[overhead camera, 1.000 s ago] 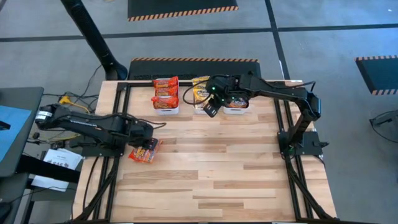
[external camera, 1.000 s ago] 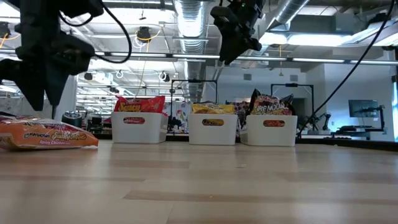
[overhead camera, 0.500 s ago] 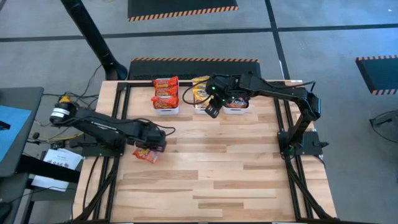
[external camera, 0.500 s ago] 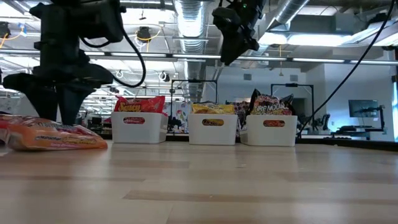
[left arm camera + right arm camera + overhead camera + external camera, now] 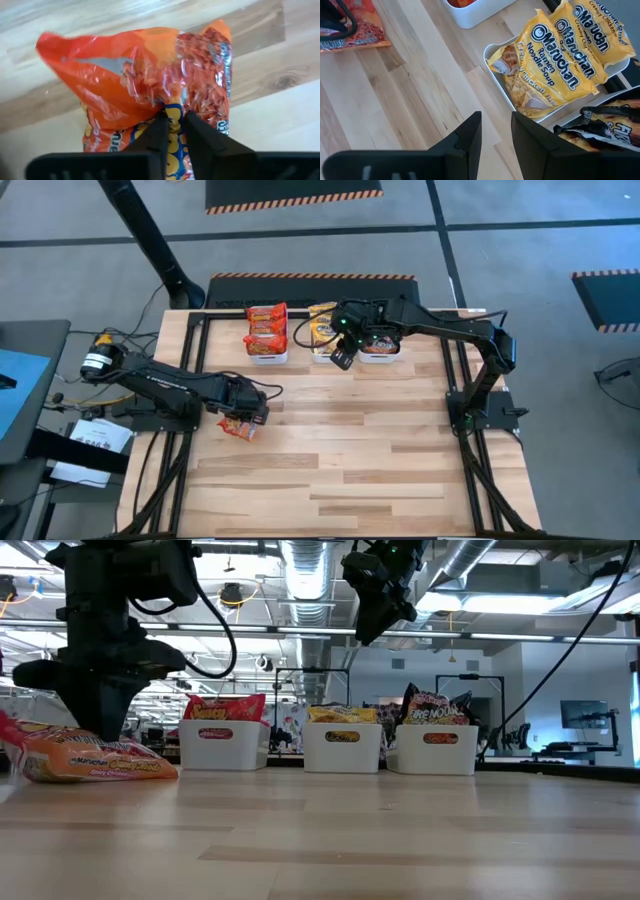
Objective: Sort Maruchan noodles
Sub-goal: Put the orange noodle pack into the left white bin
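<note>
- We see a glossy, crinkled plastic red packet [image 5: 150,95].
- Our tabletop [image 5: 380,450] is pale, smooth wooden planks.
- The white trays [image 5: 343,747] look like matt plastic.

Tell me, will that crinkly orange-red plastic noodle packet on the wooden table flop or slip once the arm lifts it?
The orange-red plastic noodle packet probably half flops: its wrapper bunches where the left gripper pinches it. The glossy film looks slippery, so a thin pinch might slide. It likely weighs little, since one end already rises off the wooden table.
</note>
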You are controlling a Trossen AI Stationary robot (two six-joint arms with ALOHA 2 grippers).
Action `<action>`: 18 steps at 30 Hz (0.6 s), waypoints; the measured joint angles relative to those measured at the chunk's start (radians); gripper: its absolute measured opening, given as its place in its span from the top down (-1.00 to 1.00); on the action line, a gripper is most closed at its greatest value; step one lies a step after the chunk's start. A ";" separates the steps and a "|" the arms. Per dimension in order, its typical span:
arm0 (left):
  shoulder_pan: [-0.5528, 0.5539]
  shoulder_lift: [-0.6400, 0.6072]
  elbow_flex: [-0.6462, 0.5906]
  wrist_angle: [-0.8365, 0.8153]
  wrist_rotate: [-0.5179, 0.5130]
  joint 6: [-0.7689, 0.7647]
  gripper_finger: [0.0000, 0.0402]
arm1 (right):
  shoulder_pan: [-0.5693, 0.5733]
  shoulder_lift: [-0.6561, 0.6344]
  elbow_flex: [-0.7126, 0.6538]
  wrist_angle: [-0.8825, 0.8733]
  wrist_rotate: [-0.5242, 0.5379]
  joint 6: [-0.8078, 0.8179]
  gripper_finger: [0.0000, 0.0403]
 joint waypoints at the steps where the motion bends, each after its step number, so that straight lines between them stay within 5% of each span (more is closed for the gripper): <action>1: -0.002 0.000 0.000 0.007 -0.001 0.016 0.85 | 0.000 0.000 0.000 0.000 0.000 0.000 0.34; 9: -0.018 0.024 0.090 0.008 -0.036 0.157 1.00 | 0.000 0.000 0.000 0.000 0.000 0.001 0.34; 18: -0.073 0.024 0.237 0.006 -0.187 0.301 0.99 | 0.000 0.001 0.000 0.000 0.000 0.004 0.34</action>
